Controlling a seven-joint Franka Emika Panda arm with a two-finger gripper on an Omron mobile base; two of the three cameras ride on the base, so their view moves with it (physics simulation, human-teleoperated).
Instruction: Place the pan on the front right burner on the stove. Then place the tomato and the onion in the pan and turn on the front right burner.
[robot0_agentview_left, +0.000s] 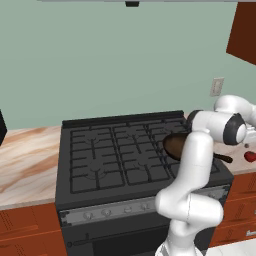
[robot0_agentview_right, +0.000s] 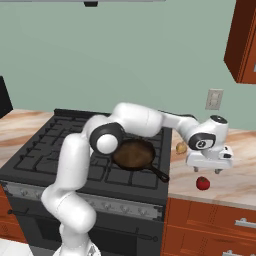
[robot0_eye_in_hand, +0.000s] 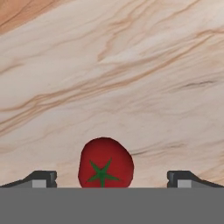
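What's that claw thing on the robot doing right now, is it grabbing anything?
End effector: open and holding nothing, hanging over the tomato on the counter.

pan (robot0_agentview_right: 133, 153): on front right burner (robot0_agentview_right: 137, 172) | tomato (robot0_agentview_right: 202, 183), onion (robot0_agentview_right: 181, 148): on counter
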